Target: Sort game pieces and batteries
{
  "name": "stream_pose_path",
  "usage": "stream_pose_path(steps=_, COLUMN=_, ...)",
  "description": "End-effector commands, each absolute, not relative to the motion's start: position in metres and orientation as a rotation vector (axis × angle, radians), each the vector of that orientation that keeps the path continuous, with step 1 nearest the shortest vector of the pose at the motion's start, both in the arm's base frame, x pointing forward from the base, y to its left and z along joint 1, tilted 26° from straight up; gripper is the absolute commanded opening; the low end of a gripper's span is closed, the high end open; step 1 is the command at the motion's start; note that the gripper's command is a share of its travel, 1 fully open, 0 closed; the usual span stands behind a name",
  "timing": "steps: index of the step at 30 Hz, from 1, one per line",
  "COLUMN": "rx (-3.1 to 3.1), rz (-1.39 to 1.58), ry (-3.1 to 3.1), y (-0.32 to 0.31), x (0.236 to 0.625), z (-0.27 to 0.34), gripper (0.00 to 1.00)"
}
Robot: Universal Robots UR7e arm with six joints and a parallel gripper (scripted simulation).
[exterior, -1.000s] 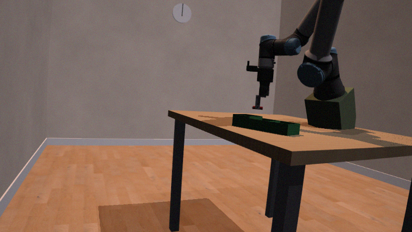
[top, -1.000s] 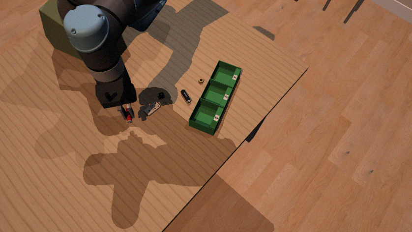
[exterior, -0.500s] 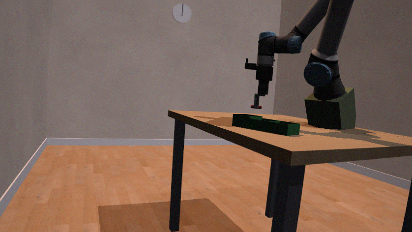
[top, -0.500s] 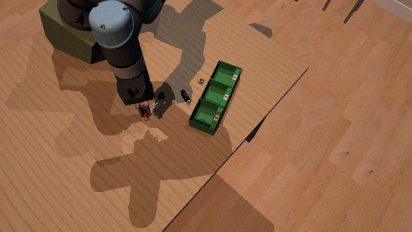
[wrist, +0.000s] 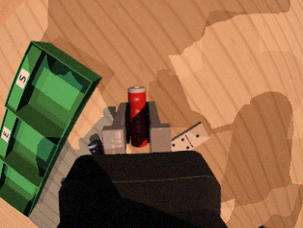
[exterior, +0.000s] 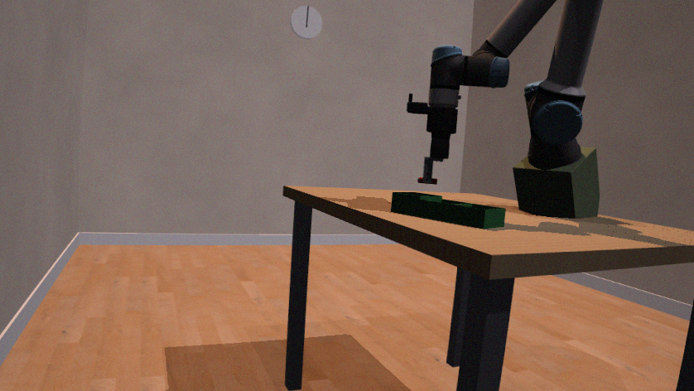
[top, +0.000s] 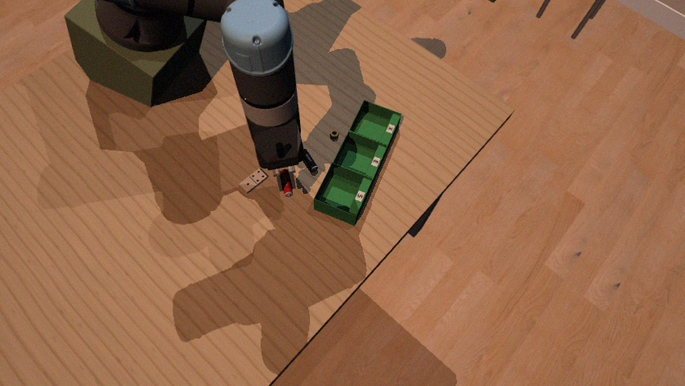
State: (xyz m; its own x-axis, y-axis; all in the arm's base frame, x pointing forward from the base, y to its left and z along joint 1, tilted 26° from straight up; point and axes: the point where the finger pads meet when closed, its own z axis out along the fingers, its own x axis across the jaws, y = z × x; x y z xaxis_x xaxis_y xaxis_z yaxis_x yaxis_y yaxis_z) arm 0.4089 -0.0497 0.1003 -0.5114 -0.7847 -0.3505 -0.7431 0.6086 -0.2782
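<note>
Red battery is pinched between the two fingers of the claw, its silver end sticking out past them. Both are up in the air above the table, outside the bins. Just beside the claw in the top view, a white domino with black dots lies on the table. On the claw's other side lies a black battery, between it and the row of green bins and partly hidden in the wrist view. The bin marked S is at one end of the row, the bin marked E in the middle. A small brass-colored nut lies near the row. Farther off, the arm stands on an olive block, and a round clock hangs on the wall.

the end effector and red battery have shifted nearer the green bins, seemingly past the domino.
</note>
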Motion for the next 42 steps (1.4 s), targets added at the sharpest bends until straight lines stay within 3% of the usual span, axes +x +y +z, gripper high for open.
stream_pose_path(steps=1, rx=-1.212, rz=-0.134, ry=2.406, y=-0.04, x=0.42, z=0.105, gripper=0.31)
stream_pose_path(steps=17, rx=-0.57, rz=0.041, ry=2.613, y=0.018, x=0.47, z=0.136, gripper=0.31)
stream_pose_path(steps=42, rx=-0.402, rz=0.063, ry=2.657, y=0.017, x=0.469, z=0.135, gripper=0.31)
